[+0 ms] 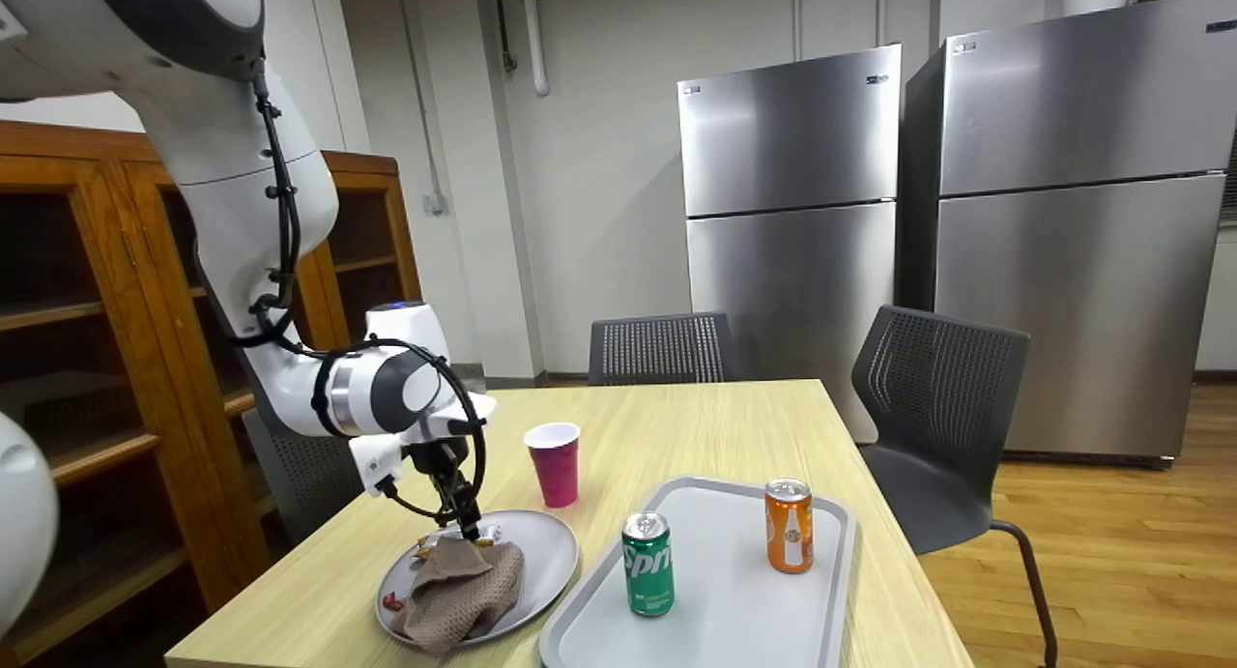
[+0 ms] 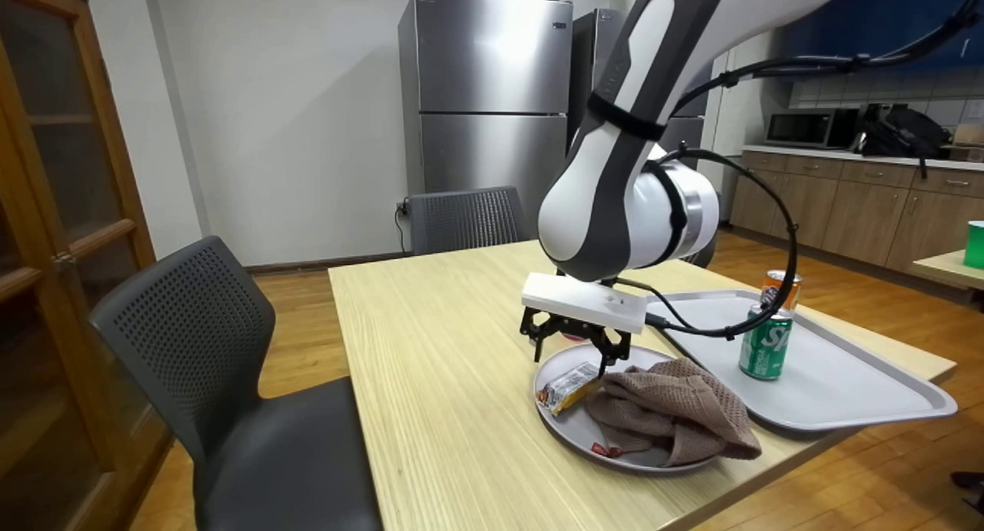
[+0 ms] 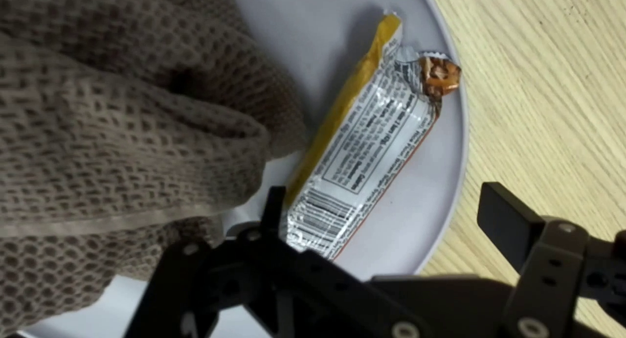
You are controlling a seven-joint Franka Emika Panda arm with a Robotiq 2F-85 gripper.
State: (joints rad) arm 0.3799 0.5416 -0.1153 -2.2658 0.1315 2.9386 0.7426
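One wrapped bar [image 3: 362,154] — probably light, firm, slick-skinned; best pinched across its middle. Gripper [image 3: 386,210] spread wide — nothing held.

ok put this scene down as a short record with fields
gripper: open, holding nothing, low over the edge of the plate
nearest: wrapped bar, on the plate, contact unclear
cloth: crumpled on the plate, partly over the rim
red scrap: on the plate
tray: green can, orange can, both upright
cup: upright on the table
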